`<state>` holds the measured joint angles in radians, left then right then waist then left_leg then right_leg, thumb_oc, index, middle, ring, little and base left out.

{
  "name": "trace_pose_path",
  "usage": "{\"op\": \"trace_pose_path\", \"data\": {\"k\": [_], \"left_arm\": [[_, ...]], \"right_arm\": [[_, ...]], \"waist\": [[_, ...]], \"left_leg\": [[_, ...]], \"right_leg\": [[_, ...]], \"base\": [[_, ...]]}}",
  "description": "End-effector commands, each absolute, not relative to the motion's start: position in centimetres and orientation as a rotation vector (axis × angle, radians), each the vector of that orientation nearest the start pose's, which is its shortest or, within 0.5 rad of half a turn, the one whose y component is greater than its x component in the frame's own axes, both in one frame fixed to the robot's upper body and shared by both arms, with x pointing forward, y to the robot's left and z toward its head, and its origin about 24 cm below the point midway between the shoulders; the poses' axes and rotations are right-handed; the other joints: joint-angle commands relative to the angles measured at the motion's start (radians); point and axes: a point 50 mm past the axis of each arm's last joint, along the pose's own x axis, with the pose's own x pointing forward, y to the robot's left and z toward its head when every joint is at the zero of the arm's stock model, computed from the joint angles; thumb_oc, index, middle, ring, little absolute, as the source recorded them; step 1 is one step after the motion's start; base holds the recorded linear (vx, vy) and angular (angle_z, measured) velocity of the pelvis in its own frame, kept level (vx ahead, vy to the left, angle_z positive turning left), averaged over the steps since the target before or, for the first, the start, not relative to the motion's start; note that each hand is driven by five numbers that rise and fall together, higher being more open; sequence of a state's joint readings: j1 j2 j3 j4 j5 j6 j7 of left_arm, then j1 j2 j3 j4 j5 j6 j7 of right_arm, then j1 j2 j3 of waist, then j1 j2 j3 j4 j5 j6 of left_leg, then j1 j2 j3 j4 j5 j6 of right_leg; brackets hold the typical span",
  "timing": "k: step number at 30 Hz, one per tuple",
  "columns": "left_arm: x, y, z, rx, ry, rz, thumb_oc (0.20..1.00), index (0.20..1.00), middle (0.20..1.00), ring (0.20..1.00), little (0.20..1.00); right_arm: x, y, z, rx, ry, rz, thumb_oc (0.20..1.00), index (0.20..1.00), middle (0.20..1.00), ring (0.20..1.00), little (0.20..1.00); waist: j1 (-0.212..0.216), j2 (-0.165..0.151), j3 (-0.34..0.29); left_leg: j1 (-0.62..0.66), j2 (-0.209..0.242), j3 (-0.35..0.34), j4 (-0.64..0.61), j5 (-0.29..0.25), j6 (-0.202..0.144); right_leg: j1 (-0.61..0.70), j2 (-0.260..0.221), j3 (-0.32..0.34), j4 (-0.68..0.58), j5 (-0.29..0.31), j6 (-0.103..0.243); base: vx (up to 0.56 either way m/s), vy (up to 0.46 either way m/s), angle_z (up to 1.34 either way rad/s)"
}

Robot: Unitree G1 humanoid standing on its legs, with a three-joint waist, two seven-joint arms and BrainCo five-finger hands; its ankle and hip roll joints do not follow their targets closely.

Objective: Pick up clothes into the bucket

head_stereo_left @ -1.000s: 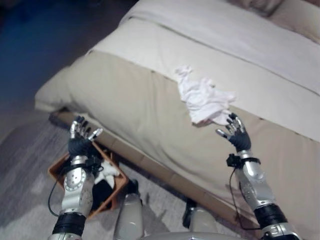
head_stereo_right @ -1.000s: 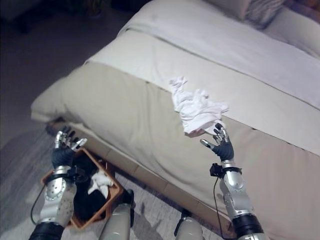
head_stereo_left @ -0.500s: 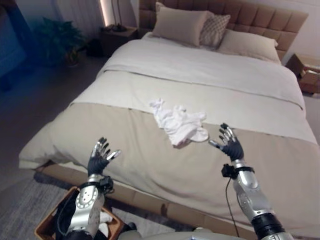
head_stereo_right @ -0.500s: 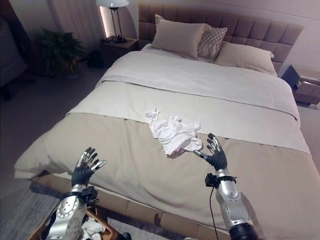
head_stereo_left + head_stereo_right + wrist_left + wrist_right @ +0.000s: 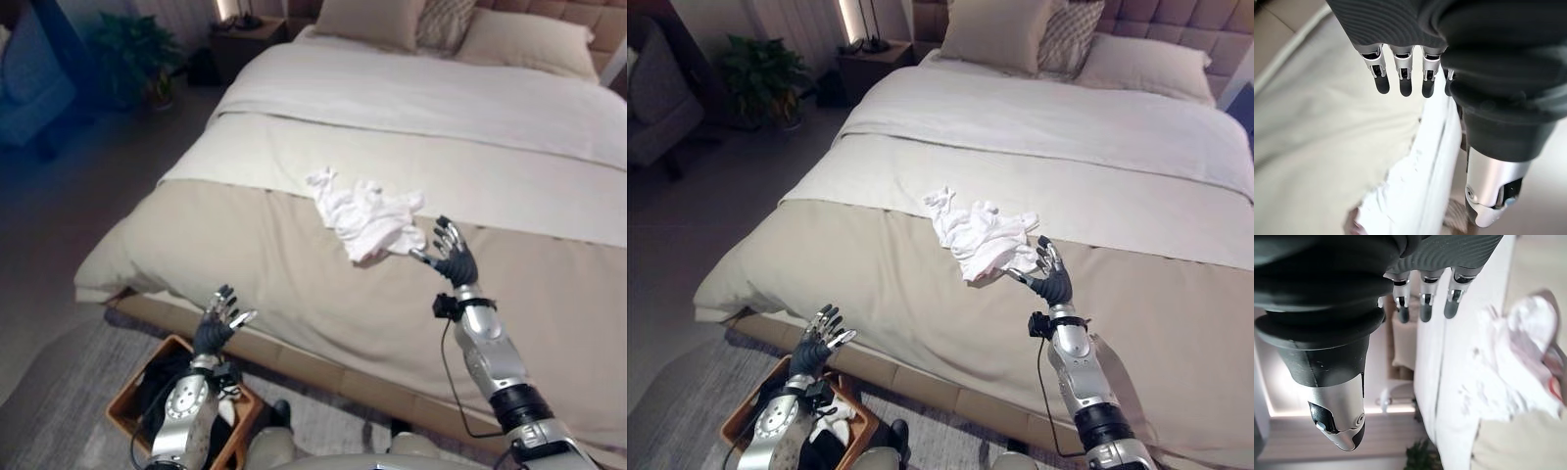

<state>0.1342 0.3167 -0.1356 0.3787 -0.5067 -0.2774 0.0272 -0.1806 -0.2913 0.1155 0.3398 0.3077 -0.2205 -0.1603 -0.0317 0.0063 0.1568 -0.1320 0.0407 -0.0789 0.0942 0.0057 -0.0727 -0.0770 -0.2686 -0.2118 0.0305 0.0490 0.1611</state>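
Reaching toward the white clothes [image 5: 367,213] with the right hand [image 5: 453,259], which hovers over the tan bedspread [image 5: 294,264] with fingers spread and straight, holding nothing. The bundle lies crumpled on the bed [image 5: 1087,127], straddling the line where the tan cover meets the cream sheet. From the right hand it sits at about ten o'clock, just beside the fingertips; I cannot tell whether the tips touch the nearest fold. The long axis of the bundle runs from ten o'clock, up the bed, to four o'clock, toward the hand, so its near, lower end is what the hand faces.

Left hand [image 5: 217,328] is low at the foot of the bed, fingers open and relaxed, empty, well apart from the clothes. It hangs above the brown bucket [image 5: 132,397] on the floor, which already has dark and white items in it.

Judgement: right hand is clearly the nearer one. The coming move calls for a short advance toward ten o'clock and a closing of the fingers over the near end; a shallow pinch may leave part of the bundle trailing. The bucket lies at about seven o'clock from the clothes, down off the bed edge.
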Motion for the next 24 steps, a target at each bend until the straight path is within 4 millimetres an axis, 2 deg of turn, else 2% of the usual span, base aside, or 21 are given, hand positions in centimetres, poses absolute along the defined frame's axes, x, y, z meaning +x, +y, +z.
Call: {"op": "trace_pose_path", "data": {"k": [1, 3, 5, 8, 10, 11, 13, 14, 16, 17, 18, 19, 21, 23, 24], "left_arm": [[20.8, 23.4, -2.0, -0.03, 0.155, 0.09, 1.0, 1.0, 1.0, 1.0, 1.0], [20.5, 23.9, -2.0, -0.009, 0.159, 0.107, 1.0, 1.0, 1.0, 1.0, 1.0], [20.3, 24.4, -2.0, -0.033, 0.155, 0.146, 1.0, 1.0, 1.0, 1.0, 1.0], [20.3, 25.0, -1.7, -0.062, 0.133, 0.186, 1.0, 1.0, 1.0, 1.0, 1.0], [20.5, 25.2, -1.6, -0.079, 0.124, 0.201, 1.0, 1.0, 1.0, 1.0, 1.0], [20.5, 25.3, -1.5, -0.088, 0.115, 0.215, 1.0, 1.0, 1.0, 1.0, 1.0], [20.5, 25.5, -1.3, -0.116, 0.105, 0.235, 1.0, 1.0, 1.0, 1.0, 1.0], [20.4, 25.6, -1.4, -0.137, 0.107, 0.243, 1.0, 1.0, 1.0, 1.0, 1.0], [20.3, 25.5, -1.8, -0.176, 0.115, 0.266, 1.0, 1.0, 1.0, 1.0, 1.0], [20.3, 25.3, -1.9, -0.174, 0.125, 0.265, 1.0, 1.0, 1.0, 1.0, 1.0], [20.3, 25.2, -2.0, -0.169, 0.129, 0.261, 1.0, 1.0, 1.0, 1.0, 1.0], [20.3, 25.2, -2.0, -0.169, 0.129, 0.261, 1.0, 1.0, 1.0, 1.0, 1.0], [19.8, 25.2, -2.5, -0.15, 0.158, 0.257, 1.0, 1.0, 1.0, 1.0, 1.0], [19.5, 25.1, -2.9, -0.132, 0.182, 0.248, 1.0, 1.0, 1.0, 1.0, 1.0], [19.4, 25.2, -3.1, -0.125, 0.192, 0.247, 1.0, 1.0, 1.0, 1.0, 1.0]], "right_arm": [[28.6, -19.6, 5.7, 0.049, -0.158, -0.115, 1.0, 1.0, 1.0, 1.0, 1.0], [28.5, -19.3, 5.3, 0.052, -0.141, -0.101, 1.0, 1.0, 1.0, 1.0, 1.0], [28.6, -18.9, 4.9, 0.053, -0.124, -0.079, 1.0, 1.0, 1.0, 1.0, 1.0], [28.9, -18.3, 4.8, 0.04, -0.111, -0.024, 1.0, 1.0, 1.0, 1.0, 1.0], [28.6, -18.4, 4.8, 0.037, -0.106, -0.012, 1.0, 1.0, 1.0, 1.0, 1.0], [28.7, -18.3, 4.8, 0.036, -0.106, 0.0, 1.0, 1.0, 1.0, 1.0, 1.0], [28.7, -18.2, 4.8, 0.035, -0.101, 0.004, 1.0, 1.0, 1.0, 1.0, 1.0], [28.8, -18.2, 4.8, 0.035, -0.102, 0.007, 1.0, 1.0, 1.0, 1.0, 1.0], [28.7, -18.1, 4.8, 0.036, -0.099, 0.013, 1.0, 1.0, 1.0, 1.0, 1.0], [28.6, -18.2, 4.7, 0.042, -0.09, 0.006, 1.0, 1.0, 1.0, 1.0, 1.0], [28.6, -18.3, 4.6, 0.049, -0.086, 0.0, 1.0, 1.0, 1.0, 1.0, 1.0], [28.6, -18.3, 4.6, 0.05, -0.086, 0.0, 1.0, 1.0, 1.0, 1.0, 1.0], [28.5, -18.6, 4.5, 0.045, -0.084, -0.012, 1.0, 1.0, 1.0, 1.0, 1.0], [28.4, -18.8, 4.6, 0.032, -0.09, -0.025, 1.0, 1.0, 1.0, 1.0, 1.0], [28.4, -18.9, 4.7, 0.025, -0.096, -0.027, 1.0, 1.0, 1.0, 1.0, 1.0]], "waist": [[0.015, -0.05, -0.022], [0.018, -0.053, -0.017], [0.035, -0.053, -0.01], [0.036, -0.059, -0.008], [0.025, -0.063, -0.015], [0.032, -0.066, -0.018], [0.037, -0.076, -0.02], [0.04, -0.071, -0.012], [0.047, -0.066, 0.005], [0.049, -0.059, 0.01], [0.054, -0.056, 0.011], [0.054, -0.056, 0.01], [0.074, -0.044, 0.001], [0.08, -0.025, -0.002], [0.082, -0.019, -0.004]], "left_leg": [[-0.016, -0.011, 0.005, 0.024, -0.016, 0.039], [0.005, -0.011, 0.026, 0.035, -0.028, 0.053], [0.034, 0.013, 0.057, 0.033, -0.033, 0.058], [0.063, 0.05, 0.088, 0.007, -0.022, 0.046], [0.056, 0.06, 0.074, 0.008, -0.008, 0.037], [0.053, 0.071, 0.072, 0.025, -0.01, 0.026], [0.024, 0.1, 0.06, 0.125, -0.004, -0.002], [0.003, 0.116, 0.041, 0.192, 0.011, -0.013], [-0.037, 0.12, 0.017, 0.289, 0.064, -0.021], [-0.063, 0.123, 0.011, 0.282, 0.103, -0.027], [-0.086, 0.117, 0.006, 0.258, 0.116, -0.03], [-0.086, 0.116, 0.006, 0.257, 0.117, -0.03], [-0.145, 0.078, 0.012, 0.135, 0.132, -0.029], [-0.151, 0.084, 0.042, 0.061, 0.177, -0.03], [-0.135, 0.077, 0.048, 0.048, 0.169, -0.025]], "right_leg": [[0.033, -0.062, 0.058, 0.083, 0.005, 0.065], [0.024, -0.063, 0.067, 0.119, 0.013, 0.068], [0.008, -0.056, 0.013, 0.159, 0.015, 0.065], [0.001, -0.001, -0.024, 0.147, -0.003, 0.05], [0.012, 0.058, 0.024, 0.124, -0.033, 0.026], [0.019, 0.063, 0.009, 0.116, -0.043, 0.017], [0.063, 0.094, -0.01, 0.087, -0.061, -0.012], [0.083, 0.11, -0.02, 0.081, -0.072, -0.028], [0.115, 0.122, -0.03, 0.077, -0.087, -0.052], [0.128, 0.122, -0.042, 0.072, -0.093, -0.054], [0.136, 0.12, -0.043, 0.067, -0.095, -0.052], [0.136, 0.119, -0.043, 0.067, -0.096, -0.052], [0.157, 0.122, -0.04, 0.051, -0.103, -0.045], [0.169, 0.128, -0.041, 0.051, -0.115, -0.04], [0.179, 0.124, -0.037, 0.054, -0.121, -0.038]], "base": [[0.08, 0.078, -0.41], [0.07, 0.047, -0.41], [0.04, 0.0, -0.5], [-0.01, -0.075, -0.68], [0.0, -0.159, -0.43], [0.04, -0.205, 0.02], [0.05, -0.271, 0.05], [0.04, -0.236, 0.05], [0.02, -0.123, 0.13], [0.04, -0.027, 0.06], [0.03, -0.004, 0.01], [0.13, 0.02, 0.18], [0.2, 0.045, 0.21], [0.2, 0.084, 0.01], [0.21, 0.101, -0.18]]}}
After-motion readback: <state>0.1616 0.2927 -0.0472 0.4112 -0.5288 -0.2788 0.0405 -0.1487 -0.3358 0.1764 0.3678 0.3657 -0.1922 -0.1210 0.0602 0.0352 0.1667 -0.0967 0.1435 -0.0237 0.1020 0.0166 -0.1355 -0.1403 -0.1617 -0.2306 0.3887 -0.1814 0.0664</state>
